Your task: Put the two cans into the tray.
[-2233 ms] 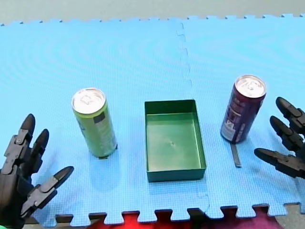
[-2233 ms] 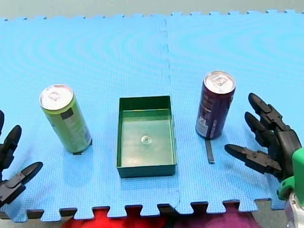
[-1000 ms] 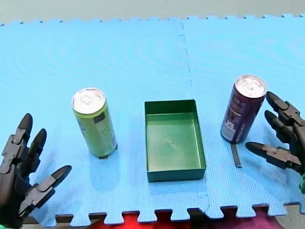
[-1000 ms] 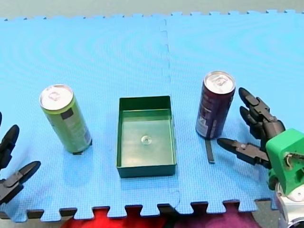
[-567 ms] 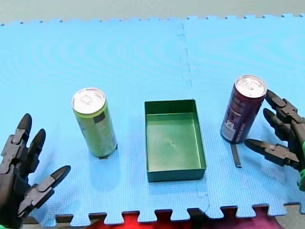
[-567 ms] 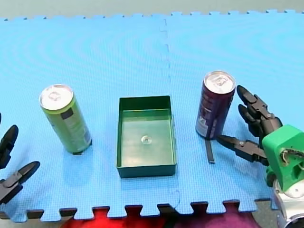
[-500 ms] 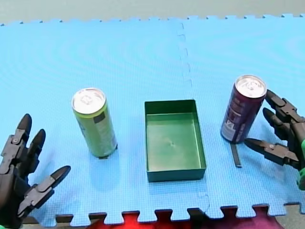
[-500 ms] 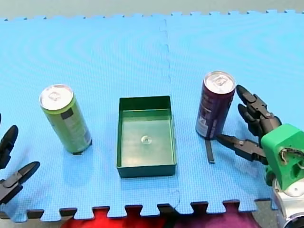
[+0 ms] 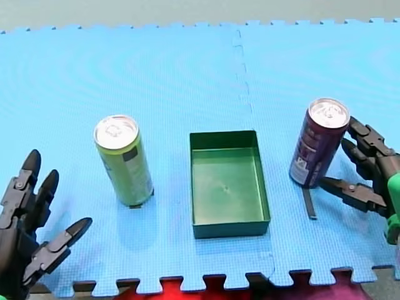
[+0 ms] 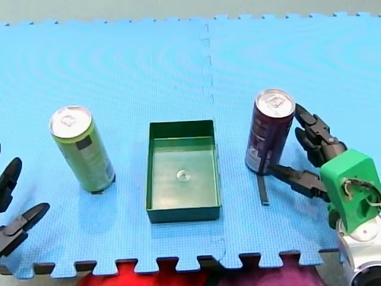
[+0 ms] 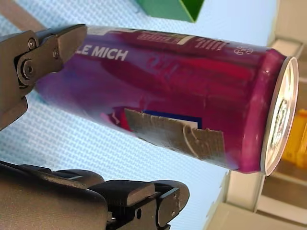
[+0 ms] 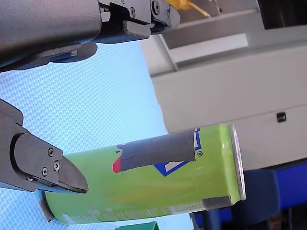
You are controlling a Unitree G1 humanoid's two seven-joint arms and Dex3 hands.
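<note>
A green can stands upright on the blue mat, left of the open green tray. Right of the tray stands a purple can, also upright. My right hand is at the purple can's right side: its two upper fingers lie against the can and the thumb reaches toward its base. In the first wrist view the purple can lies between those fingers, not clamped. My left hand is at the front left corner, well apart from the green can. The second wrist view shows the green can beyond dark fingers.
A short grey tape strip lies on the mat just in front of the purple can. The mat's jagged front edge runs close below the tray, with red and purple material beyond it. Open blue mat stretches behind the cans.
My right hand has moved left from the mat's right edge up to the purple can, its fingers now around the can's side. The left hand has stayed almost still. Cans and tray have not moved.
</note>
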